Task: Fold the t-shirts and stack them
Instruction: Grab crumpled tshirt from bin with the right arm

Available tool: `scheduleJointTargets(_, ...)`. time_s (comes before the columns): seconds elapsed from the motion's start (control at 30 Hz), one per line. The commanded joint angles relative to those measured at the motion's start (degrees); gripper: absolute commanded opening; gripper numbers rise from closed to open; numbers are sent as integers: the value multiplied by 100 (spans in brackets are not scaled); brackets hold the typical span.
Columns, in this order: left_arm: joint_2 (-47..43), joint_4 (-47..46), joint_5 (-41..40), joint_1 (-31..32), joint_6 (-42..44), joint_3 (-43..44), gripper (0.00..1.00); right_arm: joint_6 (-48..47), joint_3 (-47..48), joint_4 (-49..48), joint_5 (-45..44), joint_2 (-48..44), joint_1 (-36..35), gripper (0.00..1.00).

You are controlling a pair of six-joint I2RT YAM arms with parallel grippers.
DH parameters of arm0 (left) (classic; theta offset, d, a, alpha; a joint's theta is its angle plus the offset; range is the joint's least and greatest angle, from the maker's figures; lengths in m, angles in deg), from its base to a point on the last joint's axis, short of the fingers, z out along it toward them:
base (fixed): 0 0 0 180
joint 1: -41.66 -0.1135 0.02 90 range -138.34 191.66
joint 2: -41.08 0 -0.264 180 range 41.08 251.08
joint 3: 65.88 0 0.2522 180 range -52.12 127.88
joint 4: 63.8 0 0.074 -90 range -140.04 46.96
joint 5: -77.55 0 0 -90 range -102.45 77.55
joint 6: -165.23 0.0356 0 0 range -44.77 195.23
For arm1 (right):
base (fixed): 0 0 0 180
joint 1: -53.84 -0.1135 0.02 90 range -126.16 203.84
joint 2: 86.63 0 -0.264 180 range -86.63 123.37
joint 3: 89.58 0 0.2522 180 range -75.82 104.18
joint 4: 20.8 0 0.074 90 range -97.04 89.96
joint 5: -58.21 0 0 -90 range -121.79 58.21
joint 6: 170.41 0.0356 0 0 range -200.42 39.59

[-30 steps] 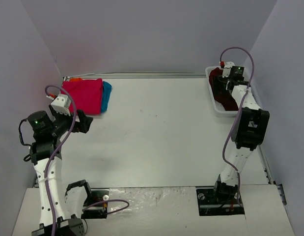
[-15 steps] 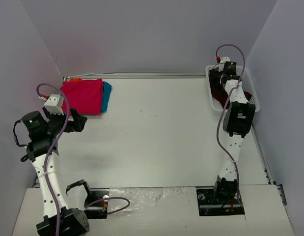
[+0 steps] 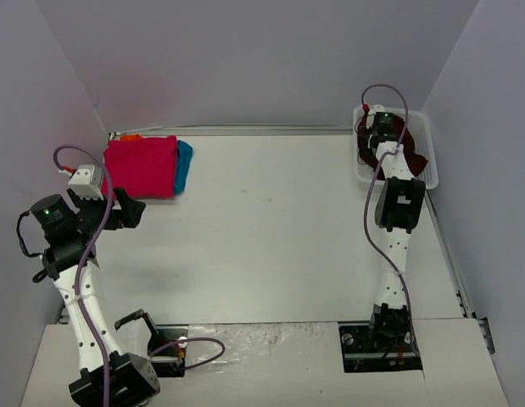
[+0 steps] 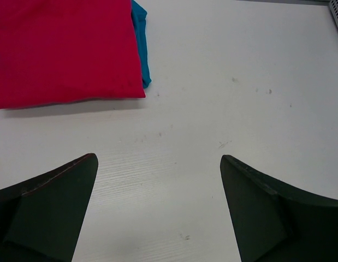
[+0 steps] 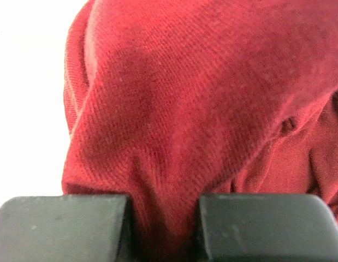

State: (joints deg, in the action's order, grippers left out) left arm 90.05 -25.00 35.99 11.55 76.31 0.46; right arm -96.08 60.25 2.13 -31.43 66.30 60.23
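Since a second ago, the right arm has swung to the left, away from the right wall, while the left arm has been drawn back toward the left wall. From overhead, the right gripper (image 3: pixel 374 136) is seen over the white basket (image 3: pixel 427 136), where the maroon shirt (image 3: pixel 412 159) lies bunched. Only the right wrist view shows the grasp: a fold of that shirt (image 5: pixel 201 98) is pinched between the nearly closed fingers (image 5: pixel 62 226). The left gripper (image 4: pixel 158 159) is spread wide over bare table with nothing held (seen plainly in its own wrist view). The folded pink shirt (image 3: pixel 143 165) is stacked at the far left on the teal shirt (image 3: pixel 185 165), with an orange edge (image 3: pixel 131 136) showing behind. The white table (image 3: pixel 262 237) is enclosed by pale grey walls (image 3: pixel 245 59).
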Motion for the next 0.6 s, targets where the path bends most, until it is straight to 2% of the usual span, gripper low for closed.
scheduleJointTargets(0.0, -81, -210, 209, -65, -38, -19, 94, -33, -45, 340, -98, -121, 160, 0)
scheduleJointTargets(0.17, -177, -218, 235, -65, -47, -19, 94, 80, -484, 287, 227, -815, 125, 0)
scheduleJointTargets(0.3, -318, -289, 270, -65, -249, -37, 94, 518, -1002, 243, 867, -1728, 169, 0)
scheduleJointTargets(0.57, -538, -429, 385, -65, -416, -107, 94, 626, -2119, -20, 1010, -3223, 55, 0)
